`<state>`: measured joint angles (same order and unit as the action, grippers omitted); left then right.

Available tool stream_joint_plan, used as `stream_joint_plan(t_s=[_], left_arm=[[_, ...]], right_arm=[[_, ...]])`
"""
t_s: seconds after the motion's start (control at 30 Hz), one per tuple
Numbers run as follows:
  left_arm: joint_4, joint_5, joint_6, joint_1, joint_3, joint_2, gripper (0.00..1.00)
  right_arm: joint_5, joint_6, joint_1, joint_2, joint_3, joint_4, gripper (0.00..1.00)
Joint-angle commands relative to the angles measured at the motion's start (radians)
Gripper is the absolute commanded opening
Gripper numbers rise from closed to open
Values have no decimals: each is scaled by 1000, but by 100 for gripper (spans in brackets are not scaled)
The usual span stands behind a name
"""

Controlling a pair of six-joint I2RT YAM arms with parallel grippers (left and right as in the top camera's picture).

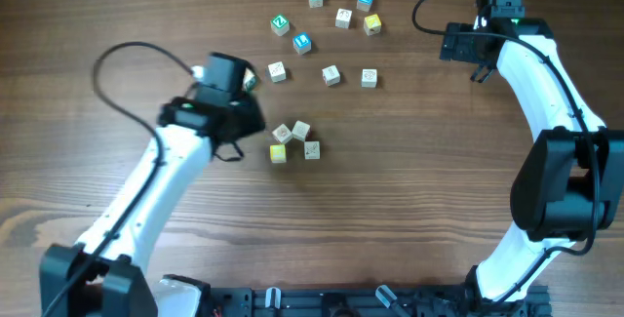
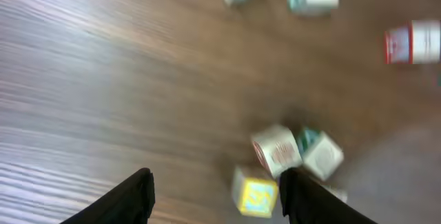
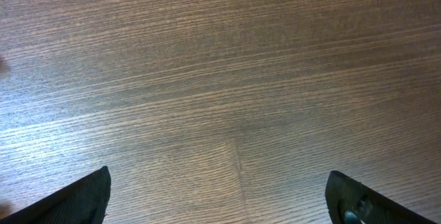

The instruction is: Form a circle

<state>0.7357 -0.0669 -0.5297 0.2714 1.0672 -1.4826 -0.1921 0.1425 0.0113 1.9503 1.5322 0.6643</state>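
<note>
**A:** Status? Big stuff first.

**B:** Wood bench [image 1: 409, 210]. The left arm [image 1: 146, 190] comes in from the near-left corner and reaches toward the middle. The right arm [image 1: 546, 93] runs up the right side to the far edge.

**A:** Claws?

**B:** Right claw [image 3: 220, 200]: jaws spread fully wide, nothing between them, only bare wood below. It's well apart from every cube.
Left claw [image 2: 217, 196]: jaws partly apart, gripping nothing. That wrist view is blurred, so fine detail is poor.

**A:** Where's the circle?

**B:** The circle of cubes [image 1: 297, 138] sits mid-bench, just beside the left claw. I count four cubes from overhead. Two cream ones touch on the far side, a yellow cube [image 1: 279, 153] is near-left and another cream one is near-right. It's packed tight, more a clump than a round ring.

**A:** Any contact with the left claw?

**B:** In the left wrist view the yellow cube lies in the gap between the fingers, close to the one on the picture's right. I can't tell whether it touches. The cream cubes lie just beyond the fingertips.

**A:** Anything else out there?

**B:** Loose cubes farther back, apart from the circle: a row of three cream cubes [image 1: 331, 75], two green-faced cubes [image 1: 280, 24], two blue-faced cubes [image 1: 301, 42], a second yellow one [image 1: 371, 24] and one more cream cube [image 1: 342, 18].
</note>
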Motion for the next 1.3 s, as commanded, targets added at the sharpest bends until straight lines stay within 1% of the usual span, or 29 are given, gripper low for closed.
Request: stream_joint_plan(t_s=[0.0, 0.17, 0.2, 0.23, 0.27, 0.3, 0.4, 0.43, 0.5, 0.57, 0.6, 0.67, 0.73, 0.77, 0.8, 0.83, 0.87, 1.0, 1.1, 1.13, 1.27], left_arm=[[-18, -16, -3, -122, 12, 10, 64], [-52, -17, -3, -296, 12, 9, 68], [-55, -16, -3, -324, 12, 9, 72], [-55, -17, -3, -343, 12, 9, 86], [-54, -17, -3, -356, 12, 9, 97], [-50, -17, -2, -362, 12, 9, 100], [-47, -17, -3, -363, 12, 9, 100], [-47, -17, -3, -363, 12, 9, 100], [-47, -17, -3, -363, 12, 9, 100], [-47, -17, -3, -363, 12, 9, 100], [-47, -17, -3, -363, 12, 9, 100], [-47, -17, -3, -363, 12, 9, 100], [-47, -17, -3, -363, 12, 9, 100], [-47, -17, -3, -363, 12, 9, 100], [-47, -17, -3, -363, 12, 9, 100], [-47, -17, -3, -364, 12, 9, 100], [-47, -17, -3, -363, 12, 9, 100], [-47, -17, -3, -361, 12, 9, 100], [-47, -17, -3, -361, 12, 9, 100], [-47, -17, -3, -361, 12, 9, 100], [-47, -17, -3, -361, 12, 9, 100]], right_arm=[[-10, 15, -2, -10, 5, -3, 100], [-10, 14, -2, -10, 5, -2, 100], [-9, 17, -2, -10, 5, -3, 100], [0, 18, -2, -10, 5, -13, 100], [40, 18, -2, -10, 5, -32, 100], [69, 18, -2, -10, 5, -42, 100], [155, 18, -2, -10, 5, -55, 100], [232, 18, -2, -10, 5, -51, 100], [476, 11, -2, -10, 5, -14, 100], [645, 38, -2, -10, 5, 1, 100], [724, 78, -3, -10, 5, 36, 92], [751, 101, -21, -10, 5, 142, 70], [726, 101, -51, -10, -2, 251, 43], [698, 102, -77, -10, -12, 304, 24], [681, 109, -101, -10, -26, 334, 11], [675, 126, -121, -10, -42, 347, 4], [676, 145, -144, -10, -61, 353, 5], [676, 344, -282, -10, -189, 301, 4], [676, 396, -369, -10, -267, 198, 4], [671, 436, -394, -10, -286, 159, 4], [546, 649, -480, -10, -342, 35, 4]])
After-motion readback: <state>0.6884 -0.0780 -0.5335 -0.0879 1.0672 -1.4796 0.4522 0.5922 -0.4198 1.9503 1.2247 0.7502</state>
